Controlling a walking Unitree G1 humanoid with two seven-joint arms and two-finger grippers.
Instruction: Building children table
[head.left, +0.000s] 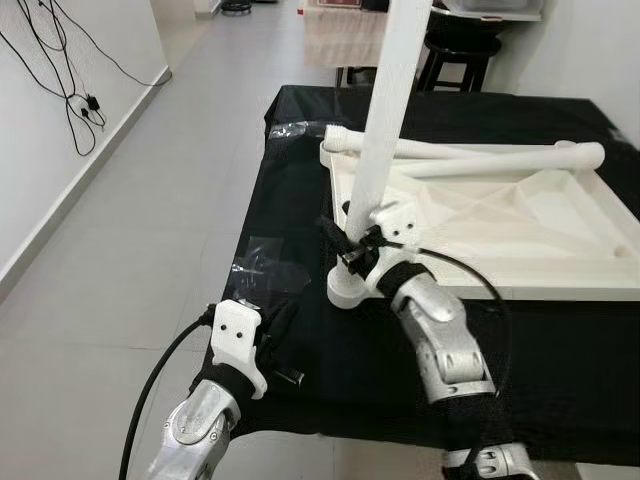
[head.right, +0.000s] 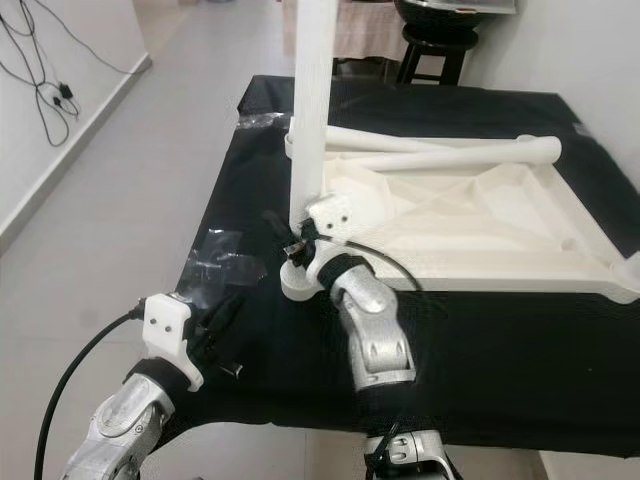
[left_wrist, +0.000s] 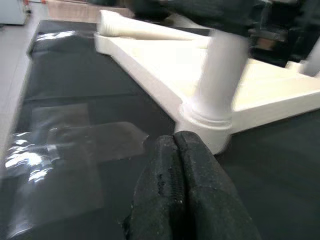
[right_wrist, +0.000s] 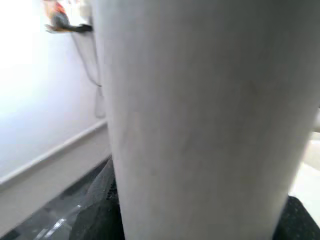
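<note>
Right gripper (head.left: 352, 243) reaches forward over the table's (head.left: 560, 350) near edge, fingers clamped. Left gripper (left_wrist: 182, 165) hovers low at the near-left corner, fingers pressed together.

Tabletop lying upside down on the bench, one leg standing at its near left corner

The tabletop (head.left: 520, 225) is lying on the bench (head.left: 560, 350), toward its right side. The standing leg (head.left: 385, 130) is rising from the corner socket (head.left: 345, 290), and the right hand (head.left: 360, 248) is sitting against it. Two loose legs (head.left: 480, 158) are lying across the tabletop's far edge. The left hand (head.left: 275, 335) is resting near the bench's front left edge, with tape (head.left: 262, 265) just behind it.
</note>
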